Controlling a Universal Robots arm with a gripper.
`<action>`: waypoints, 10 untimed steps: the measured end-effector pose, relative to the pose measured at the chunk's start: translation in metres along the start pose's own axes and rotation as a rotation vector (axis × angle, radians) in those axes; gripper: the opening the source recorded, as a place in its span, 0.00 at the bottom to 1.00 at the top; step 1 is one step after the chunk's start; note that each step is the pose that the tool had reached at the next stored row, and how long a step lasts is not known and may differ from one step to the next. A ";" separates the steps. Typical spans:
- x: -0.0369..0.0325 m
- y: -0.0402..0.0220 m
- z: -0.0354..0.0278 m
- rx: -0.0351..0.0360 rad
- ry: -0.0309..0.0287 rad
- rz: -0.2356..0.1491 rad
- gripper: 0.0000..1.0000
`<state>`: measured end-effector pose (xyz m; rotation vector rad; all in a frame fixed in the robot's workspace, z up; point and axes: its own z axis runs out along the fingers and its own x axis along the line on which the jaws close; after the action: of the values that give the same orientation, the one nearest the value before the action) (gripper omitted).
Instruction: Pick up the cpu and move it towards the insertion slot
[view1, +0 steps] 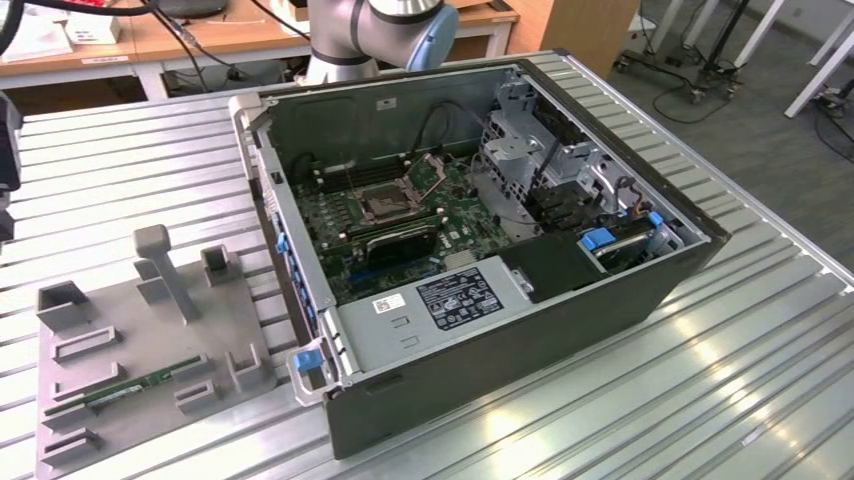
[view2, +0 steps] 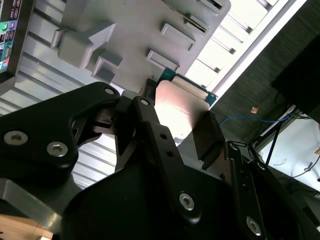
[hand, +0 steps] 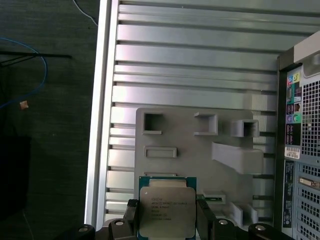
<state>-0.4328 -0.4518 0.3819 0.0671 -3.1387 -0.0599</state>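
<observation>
Gripper (hand: 168, 221) clamps the cpu (hand: 167, 207) by opposite edges above the grey fixture tray (hand: 200, 150), eight o'clock from the exterior view's computer case (view1: 534, 330).

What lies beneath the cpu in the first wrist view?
The grey holder tray on the ribbed table. The cpu, clamped between the jaws, hides the tray area directly behind it.

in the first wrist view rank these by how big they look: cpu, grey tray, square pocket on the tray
1. grey tray
2. cpu, held in the gripper nearer the camera, so it looks bigger than true
3. square pocket
</observation>
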 end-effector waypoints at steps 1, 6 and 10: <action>-0.0004 0.0000 0.0001 0.0000 -0.0001 0.000 0.55; -0.0029 -0.0001 0.0000 0.0001 -0.0001 0.000 0.55; -0.0048 -0.0002 0.0000 0.0000 -0.0001 0.000 0.55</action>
<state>-0.4279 -0.4518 0.3818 0.0671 -3.1388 -0.0600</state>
